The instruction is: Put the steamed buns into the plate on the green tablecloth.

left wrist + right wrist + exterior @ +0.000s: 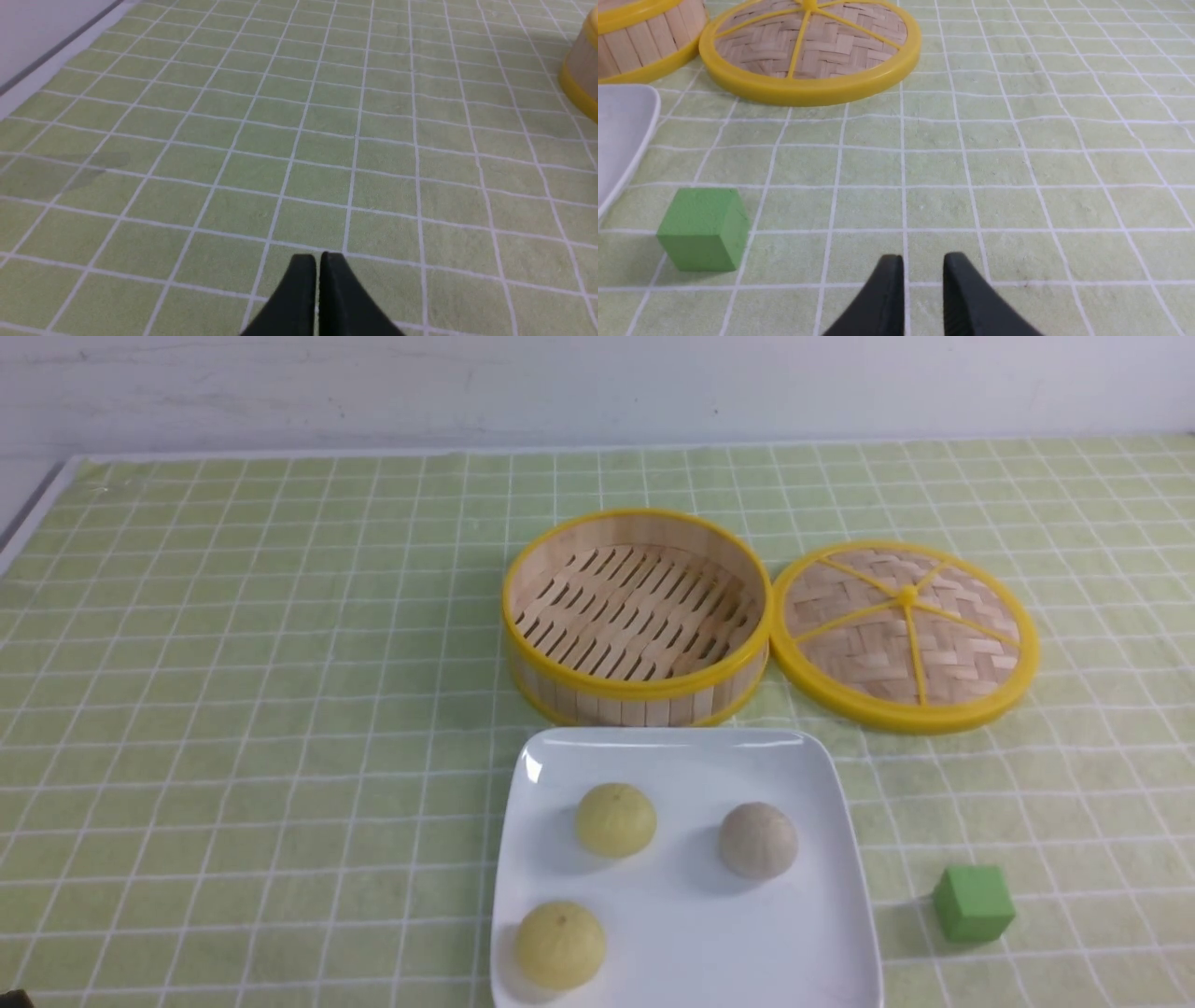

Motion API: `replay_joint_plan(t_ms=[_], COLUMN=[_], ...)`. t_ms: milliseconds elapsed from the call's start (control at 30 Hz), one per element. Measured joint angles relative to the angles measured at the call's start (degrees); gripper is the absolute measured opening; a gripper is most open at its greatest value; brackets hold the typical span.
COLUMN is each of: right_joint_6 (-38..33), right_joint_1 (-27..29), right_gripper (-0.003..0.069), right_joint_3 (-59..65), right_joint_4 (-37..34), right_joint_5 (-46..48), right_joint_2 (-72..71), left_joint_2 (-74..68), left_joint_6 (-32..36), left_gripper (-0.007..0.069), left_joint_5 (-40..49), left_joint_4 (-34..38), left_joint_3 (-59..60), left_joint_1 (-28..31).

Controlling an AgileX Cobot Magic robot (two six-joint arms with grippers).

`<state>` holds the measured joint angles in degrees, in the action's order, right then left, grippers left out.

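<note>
Glossy white plate, matt cloth green tablecloth, woven bamboo lid, matt buns

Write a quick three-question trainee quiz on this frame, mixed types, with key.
1. True or false: the bamboo steamer holds a bun.
2. How many steamed buns lie on the plate? A) one B) two C) three
3. Which object sits on the green tablecloth to the robot's right of the plate?

Key
1. False; the steamer is empty, its lid lying beside it.
2. C; two pale yellow, one greyish.
3. The green cube.
</note>
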<state>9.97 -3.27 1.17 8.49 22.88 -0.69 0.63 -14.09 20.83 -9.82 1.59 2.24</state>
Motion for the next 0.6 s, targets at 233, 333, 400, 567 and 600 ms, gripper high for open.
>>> replay_joint_plan(t_ms=[233, 333, 400, 567, 600], right_joint_6=[0.0, 0.0, 0.0, 0.0, 0.0], right_joint_1=[0.0, 0.0, 0.0, 0.0, 0.0], right_gripper=[0.0167, 0.0171, 0.0174, 0.018, 0.0183], right_joint_3=[0.0, 0.0, 0.0, 0.0, 0.0], right_joint_4=[0.0, 0.0, 0.0, 0.0, 0.0], right_joint_5=[0.0, 0.0, 0.0, 0.0, 0.0], right_joint_2=[0.0, 0.0, 0.0, 0.0, 0.0], left_joint_2=[0.0, 0.0, 0.0, 0.0, 0.0], left_joint_6=[0.0, 0.0, 0.0, 0.0, 0.0], left_gripper=[0.0048, 0.0049, 0.005, 0.0054, 0.0055], left_joint_5=[0.0, 0.0, 0.0, 0.0, 0.0], left_joint_4=[0.0, -0.04, -0.04, -0.04, -0.04], left_joint_3=[0.0, 0.0, 0.0, 0.0, 0.0], left_joint_1=[0.0, 0.0, 0.0, 0.0, 0.0])
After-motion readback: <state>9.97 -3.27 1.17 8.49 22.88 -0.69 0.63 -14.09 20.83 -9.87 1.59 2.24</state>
